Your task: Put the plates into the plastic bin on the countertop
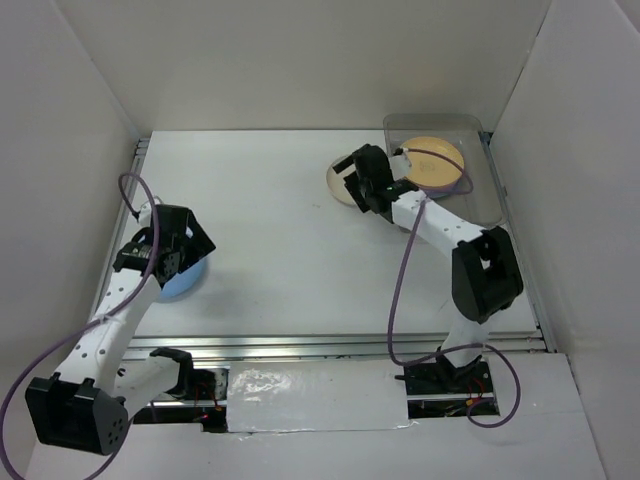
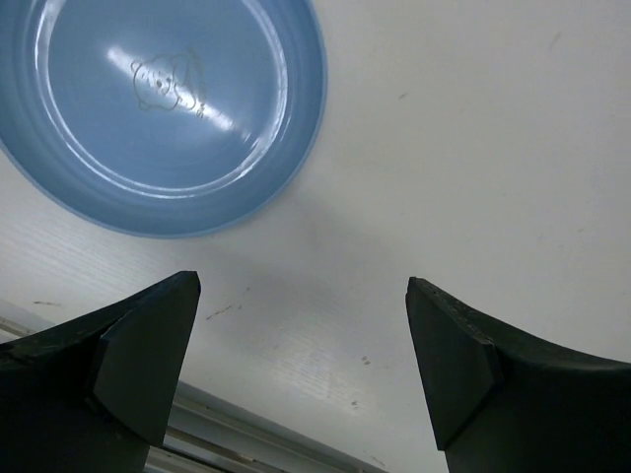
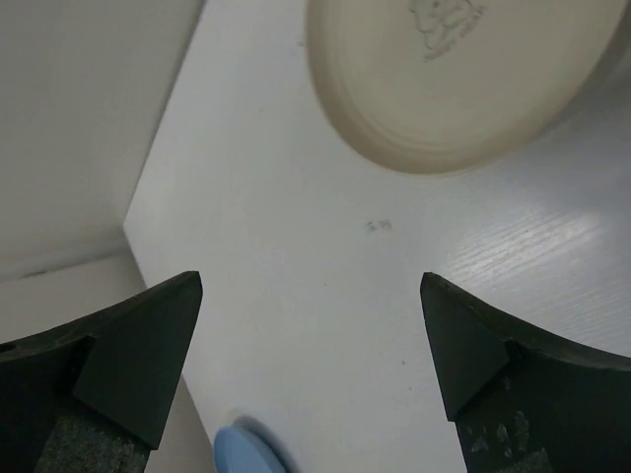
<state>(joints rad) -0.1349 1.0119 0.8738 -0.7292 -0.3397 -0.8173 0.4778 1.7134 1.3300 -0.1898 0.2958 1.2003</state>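
A blue plate (image 1: pixel 188 282) lies flat at the left of the white countertop (image 1: pixel 280 240), partly under my left gripper (image 1: pixel 172 262). In the left wrist view the blue plate (image 2: pixel 163 108) sits ahead and to the left of the left gripper (image 2: pixel 301 296), which is open over bare surface. A cream plate (image 1: pixel 336 186) lies just left of the plastic bin (image 1: pixel 430 118). My right gripper (image 1: pixel 350 180) hovers over its edge. The right wrist view shows the cream plate (image 3: pixel 454 79) beyond the open right gripper (image 3: pixel 311 291), nothing between the fingers. A yellow-orange plate (image 1: pixel 435 160) lies inside the bin.
White walls close in the countertop on the left, back and right. A metal rail (image 1: pixel 330 345) runs along the near edge, and a side rail (image 1: pixel 135 165) runs down the left. Purple cables hang from both arms. The blue plate (image 3: pixel 246 451) shows far off in the right wrist view.
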